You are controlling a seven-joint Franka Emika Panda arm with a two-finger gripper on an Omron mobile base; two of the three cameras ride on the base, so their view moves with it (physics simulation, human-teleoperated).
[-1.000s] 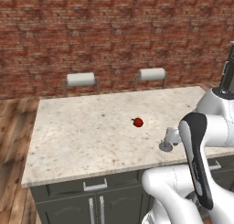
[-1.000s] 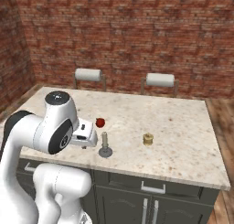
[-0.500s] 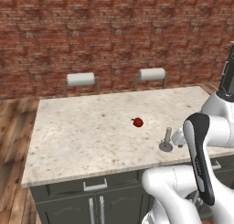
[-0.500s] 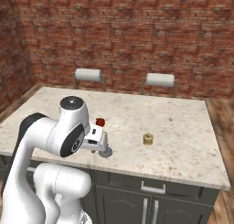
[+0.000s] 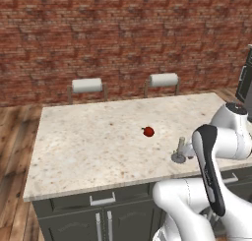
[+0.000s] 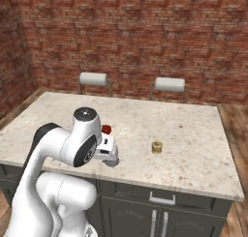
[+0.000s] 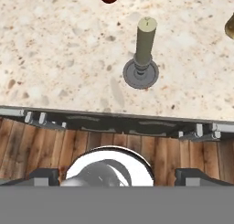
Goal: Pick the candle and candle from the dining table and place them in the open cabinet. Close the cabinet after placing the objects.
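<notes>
Gripper (image 7: 117, 175) now lower; squat candle (image 6: 157, 146) right-side.

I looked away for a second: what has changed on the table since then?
Only the arm moved: its hand swung down and to the right and now covers most of the stick candle from the right. The gripper stays open, holding nothing. Stick candle, squat candle and red fruit have not moved.

On the worktop (image 5: 88, 146), the stick candle (image 7: 145, 40) stands upright near the front edge, the fruit (image 5: 148, 132) behind it and slightly left, the squat candle (image 6: 156, 146) well apart to its right, and apparently two chair backs (image 6: 93, 80) behind the far edge.
</notes>
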